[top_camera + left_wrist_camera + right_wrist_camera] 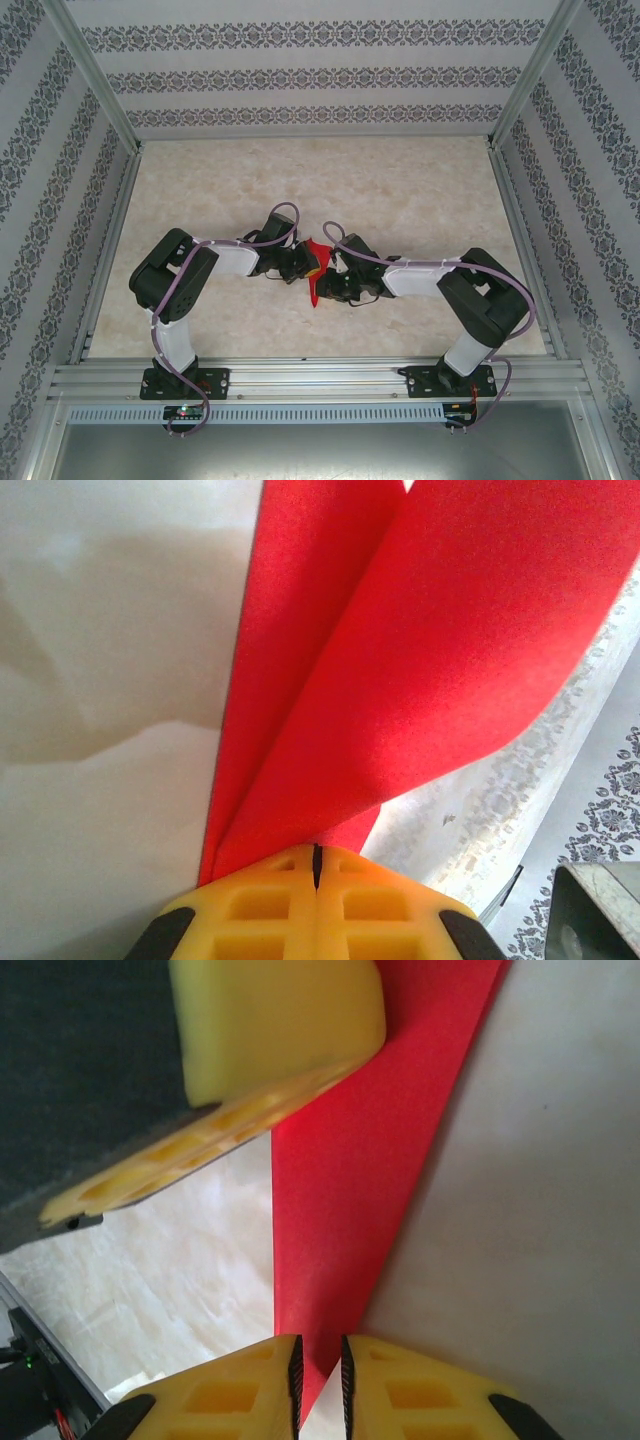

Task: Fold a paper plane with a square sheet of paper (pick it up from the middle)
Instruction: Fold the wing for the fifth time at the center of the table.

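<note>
The red paper (pixel 318 268) lies folded between my two grippers, on the middle of the table. In the left wrist view it fans out as two long red flaps (pixel 400 660) from a point at my left gripper (pixel 316 865), which is shut on its narrow end. The right wrist view has a narrow red strip (pixel 350 1190) running down into my right gripper (pixel 320 1370). Its jaws stand slightly apart, with a gap beside the paper. The left gripper's yellow fingers (pixel 270 1020) show at the strip's far end. The two grippers (pixel 300 262) (pixel 335 275) nearly touch in the top view.
The beige marbled table (pixel 300 180) lies open behind the arms. Patterned walls with aluminium posts (pixel 95 70) enclose it on three sides. A metal rail (pixel 320 378) runs along the near edge, carrying both arm bases.
</note>
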